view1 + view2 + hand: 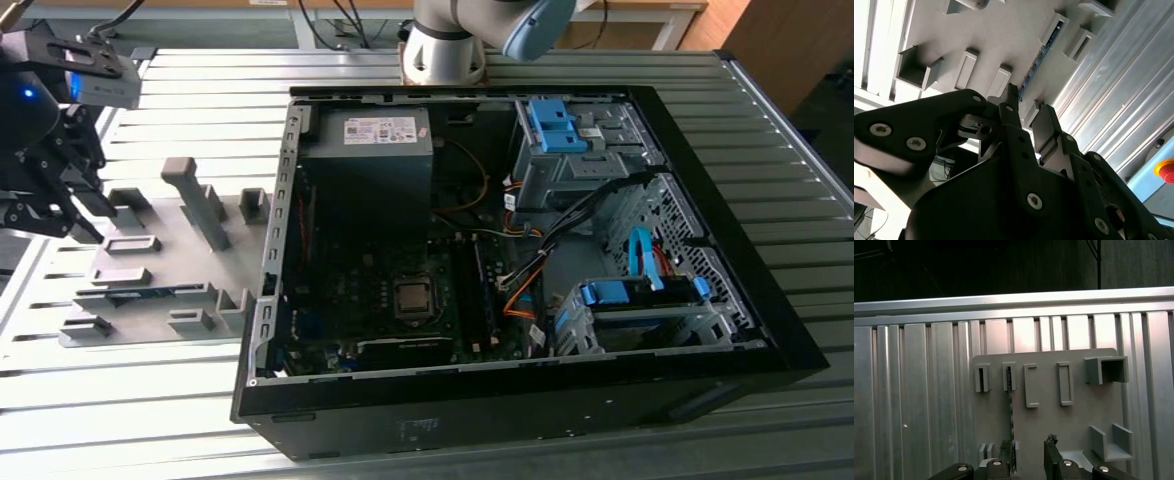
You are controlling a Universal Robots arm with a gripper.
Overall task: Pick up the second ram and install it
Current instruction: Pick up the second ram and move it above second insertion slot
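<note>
The second ram (1010, 412) stands on edge in slots of the grey fixture plate (1049, 422). It appears as a thin blue-green strip in the second wrist view (1040, 56) and in the exterior view (140, 294). My gripper (1029, 450) hovers open above the plate's near end. One fingertip (1005, 447) sits close beside the ram's end and the other fingertip (1051, 445) stands well apart from it. Nothing is held. In the exterior view the gripper (56, 205) hangs over the plate's left edge, and in the second wrist view its black fingers (1012, 97) point at the plate.
An open black computer case (694, 150) lies at the exterior view's right of the fixture, with the motherboard's black slots (475, 290), a power supply (380, 135) and blue drive cages (641, 295). Grey fixture blocks (198, 205) stand up from the plate. The robot base (447, 50) is behind the case.
</note>
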